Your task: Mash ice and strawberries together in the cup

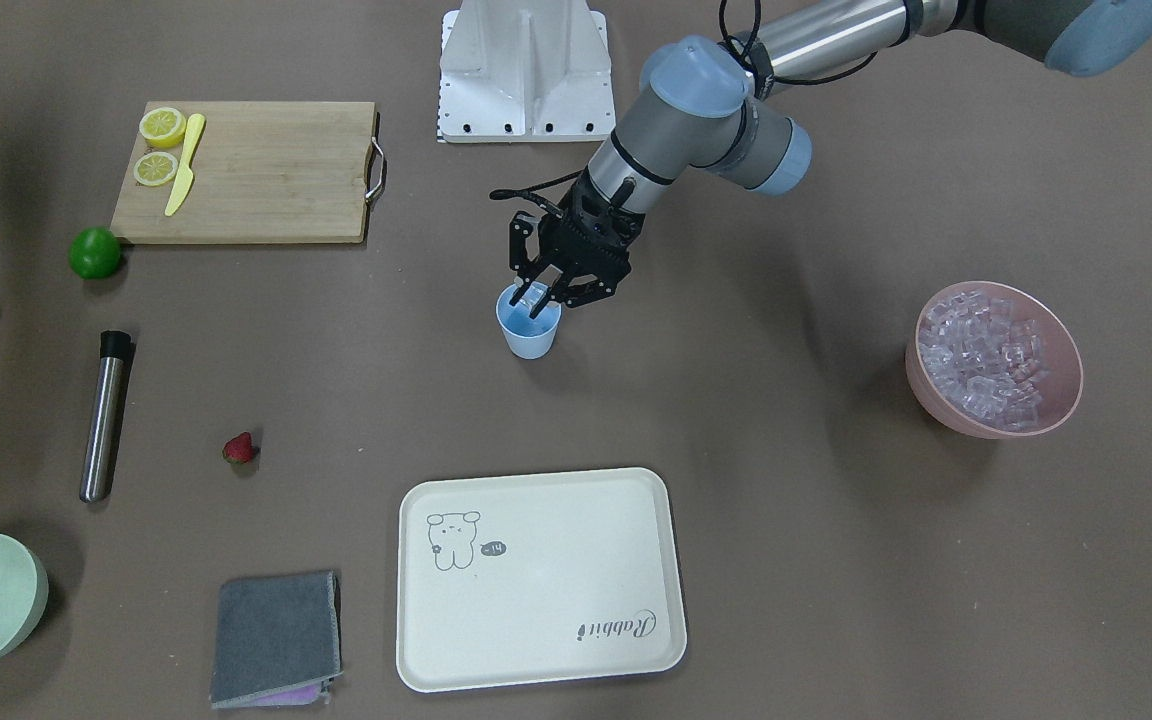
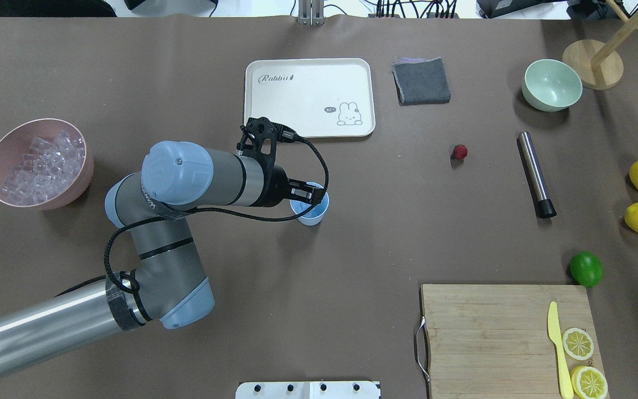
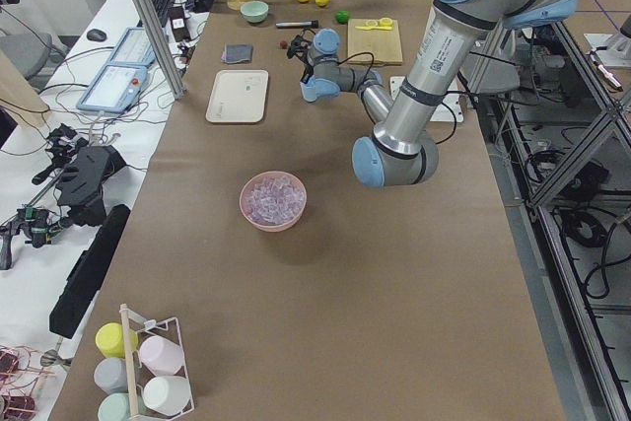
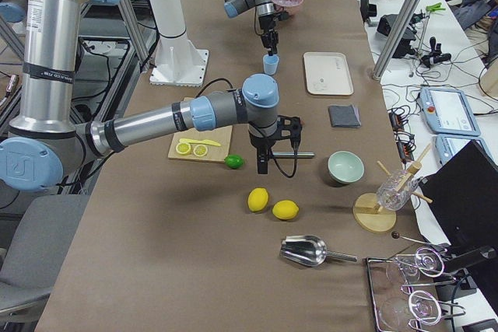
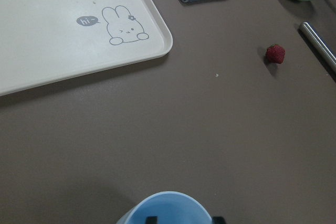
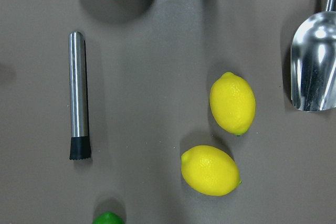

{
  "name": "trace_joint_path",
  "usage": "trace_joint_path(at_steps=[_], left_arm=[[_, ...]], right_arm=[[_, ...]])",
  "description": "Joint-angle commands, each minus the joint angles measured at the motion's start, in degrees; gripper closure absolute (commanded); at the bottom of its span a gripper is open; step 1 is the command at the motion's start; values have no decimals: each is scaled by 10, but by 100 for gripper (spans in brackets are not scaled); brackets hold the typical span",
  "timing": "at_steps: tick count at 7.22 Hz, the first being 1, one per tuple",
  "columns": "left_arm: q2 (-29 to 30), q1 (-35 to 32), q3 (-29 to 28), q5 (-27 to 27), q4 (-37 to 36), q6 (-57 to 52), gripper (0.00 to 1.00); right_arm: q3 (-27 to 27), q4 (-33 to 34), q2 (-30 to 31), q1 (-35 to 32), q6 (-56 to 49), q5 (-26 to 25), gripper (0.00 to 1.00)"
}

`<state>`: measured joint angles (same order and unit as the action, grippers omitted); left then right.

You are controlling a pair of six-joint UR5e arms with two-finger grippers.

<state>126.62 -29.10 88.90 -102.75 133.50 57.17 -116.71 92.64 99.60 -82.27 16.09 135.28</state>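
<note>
The left hand is held over the light blue cup, fingertips narrowly parted; any grasp cannot be told. Ice is heaped in the pink bowl at the cup's 9 o'clock overhead, and the strawberry is seen at 2 o'clock. The spread of the right hand is wide.

Site type: robotics laboratory, test cell.
Work surface: long table under a brown covering.
Manipulators: left arm and right arm, industrial jointed type, mounted by a white pedestal at one long edge of the table.
Frame: aluminium profile posts at the table's opposite long edge.
Operator station: white bench beside the table, carrying teach pendants and loose gear.
Cabling: black bundles on the floor on the table's robot side.
Props: cup, cutting board and tray, kitchenware set out on the table.
</note>
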Motion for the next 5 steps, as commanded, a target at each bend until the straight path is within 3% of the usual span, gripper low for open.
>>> trace_joint_path(at_steps=[1,2,4,5], left_arm=[[0,-10,4,-3,-1,-3,4],[-6,-41,5,-13,-1,-19,4],[-48,-105,21,-112,0,-76,4],[-66,-123,28,-131,0,-99,4]], right_arm=[[-4,1,4,0,0,1,0],[-1,1,4,0,0,2,0],[-1,1,4,0,1,16,0],[1,1,2,0,1,22,0]])
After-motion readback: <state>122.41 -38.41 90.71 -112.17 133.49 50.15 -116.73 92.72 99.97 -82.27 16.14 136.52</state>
